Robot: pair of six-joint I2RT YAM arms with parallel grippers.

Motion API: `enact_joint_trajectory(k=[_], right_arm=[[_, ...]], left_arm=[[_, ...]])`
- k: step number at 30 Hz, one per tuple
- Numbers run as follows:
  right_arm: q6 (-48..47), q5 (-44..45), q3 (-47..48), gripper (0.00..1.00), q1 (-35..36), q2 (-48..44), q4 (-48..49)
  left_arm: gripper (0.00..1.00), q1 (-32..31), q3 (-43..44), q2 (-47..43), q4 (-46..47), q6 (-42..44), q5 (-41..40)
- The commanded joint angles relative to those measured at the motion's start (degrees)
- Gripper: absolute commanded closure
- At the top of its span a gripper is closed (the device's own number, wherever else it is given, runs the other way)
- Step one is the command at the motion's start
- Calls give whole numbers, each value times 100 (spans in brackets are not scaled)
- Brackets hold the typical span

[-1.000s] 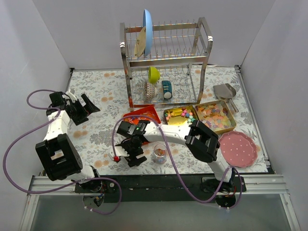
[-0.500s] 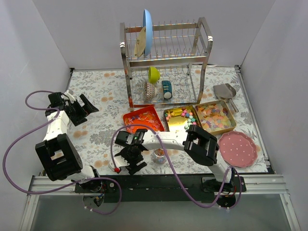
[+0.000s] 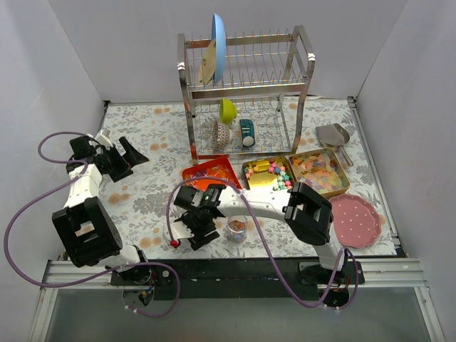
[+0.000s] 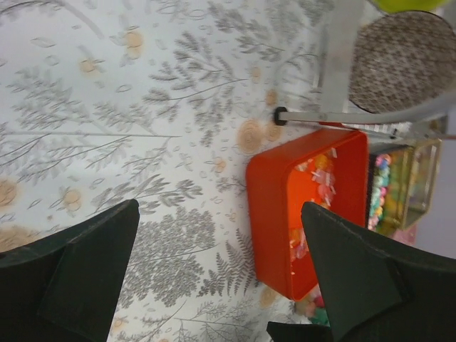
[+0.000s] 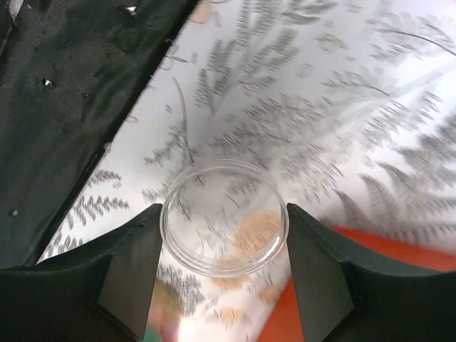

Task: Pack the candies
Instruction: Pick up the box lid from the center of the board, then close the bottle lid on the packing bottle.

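Right end effector (image 5: 224, 214) around faint lid (image 5: 225, 234)

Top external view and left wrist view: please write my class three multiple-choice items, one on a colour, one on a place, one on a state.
1. The upright plate atop the dish rack is: A blue; B black; C red.
2. The pink plate lies: A in the dish rack; B on the table; C in a sink.
3. The left end effector is: A shut on a spoon; B shut on a cup; C open.
Answers: A, its face shows blue; B, it lies flat on the table's right side; C, its fingers stand wide apart with nothing between.
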Motion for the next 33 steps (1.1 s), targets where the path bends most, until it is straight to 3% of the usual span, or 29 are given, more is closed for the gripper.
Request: enact_joint_trajectory(k=[1,5,8,9,10,12,14,15,16,18,19,20,22,24,25,26,27,29,31,33], right_arm=[[459,-30,1069,42,-370,-550,-715],[574,-39,1862,42,-774,-682,-1699],[425,23,1864,42,-1091,-1076,-2446],[355,58,1637,42,-1205,-1226,-2657],[328,180,1443,42,-1241,-1558,-2720],[249,286,1083,41,-1276,-1937,-2764],[240,357,459,40,-1276,-2491,-2651],[240,366,257,39,-1276,-2649,-2607],[292,401,-41,39,-1276,-2860,-2502],[407,436,-289,39,-1285,-3028,-2413],[433,393,-456,39,-1276,-3055,-2352],[477,375,-510,38,-1285,-3081,-2282],[582,348,-615,38,-1285,-3125,-2080],[635,331,-694,38,-1276,-3091,-1921],[670,296,-712,38,-1285,-3073,-1895],[723,269,-747,38,-1285,-3055,-1816],[750,243,-765,38,-1276,-3038,-1772],[811,129,-800,38,-1276,-3038,-1693],[811,24,-809,38,-1276,-2994,-1622],[811,-47,-765,38,-1276,-2924,-1613]], left_arm=[[2,-21,-184,-135,518,516,2030],[2,-206,-237,-548,757,1391,2909],[2,-381,297,-584,546,1108,3964],[2,-495,508,-523,546,297,4071],[2,-974,954,-400,667,-364,3498],[2,-1417,1369,-242,756,-1759,3535],[2,-1883,1110,-302,1788,-3516,3649],[2,-1971,890,-329,3473,-5345,3807],[2,-2085,662,-346,4256,-6059,3861],[2,-2104,108,-303,4308,-6687,3983],[2,-2139,-207,-259,4943,-7708,4115],[2,-2148,-419,-337,4992,-7492,4029],[2,-2131,-247,-521,4170,-6363,3722],[4,-2270,401,-820,3556,-5290,3250],[3,-2349,787,-891,2612,-4423,2802],[2,-2498,1200,-970,1367,-2717,2371],[2,-2622,1439,-1127,1119,-2187,1619],[2,-2772,1390,-1339,636,-1254,833],[2,-2781,907,-1743,564,-918,331],[3,-2772,503,-2198,607,-714,319]])
